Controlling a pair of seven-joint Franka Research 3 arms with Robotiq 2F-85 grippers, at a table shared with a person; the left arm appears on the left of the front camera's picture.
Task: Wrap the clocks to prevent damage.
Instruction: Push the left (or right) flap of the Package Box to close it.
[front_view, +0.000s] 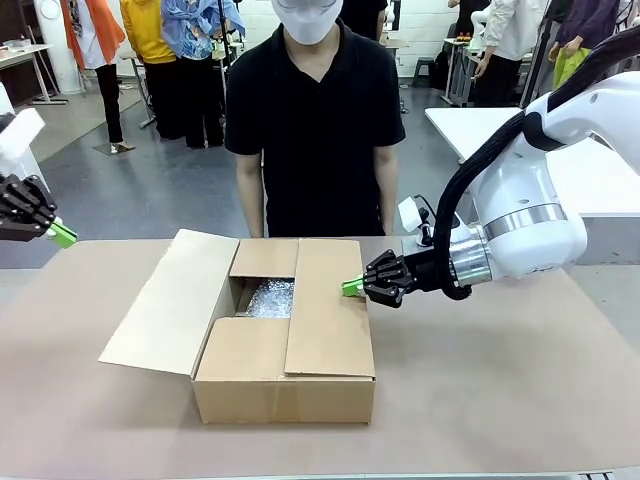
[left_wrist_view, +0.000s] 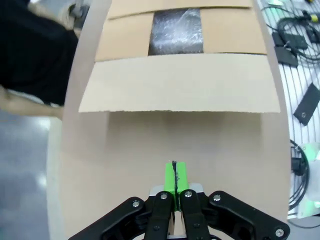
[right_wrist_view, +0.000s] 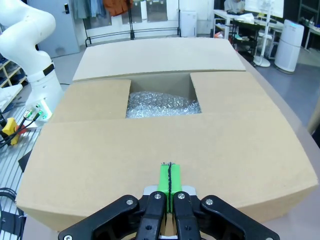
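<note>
A cardboard box (front_view: 285, 345) sits mid-table with three flaps folded in and its left flap (front_view: 170, 300) still spread out. Bubble wrap (front_view: 270, 298) shows through the gap between the flaps; the clocks are hidden. My right gripper (front_view: 352, 287) is shut with nothing in it, its green tips at the right flap's edge (right_wrist_view: 170, 145). At the table's far left edge my left gripper (front_view: 62, 234) is shut and empty, away from the box. The left wrist view looks over bare table at the spread flap (left_wrist_view: 180, 82) and the bubble wrap (left_wrist_view: 176, 31).
A person in a black shirt (front_view: 315, 120) stands behind the box at the far side, hands out of sight. The brown table surface (front_view: 500, 380) lies bare around the box. Cables and parts (left_wrist_view: 300, 60) lie off the table's edge in the left wrist view.
</note>
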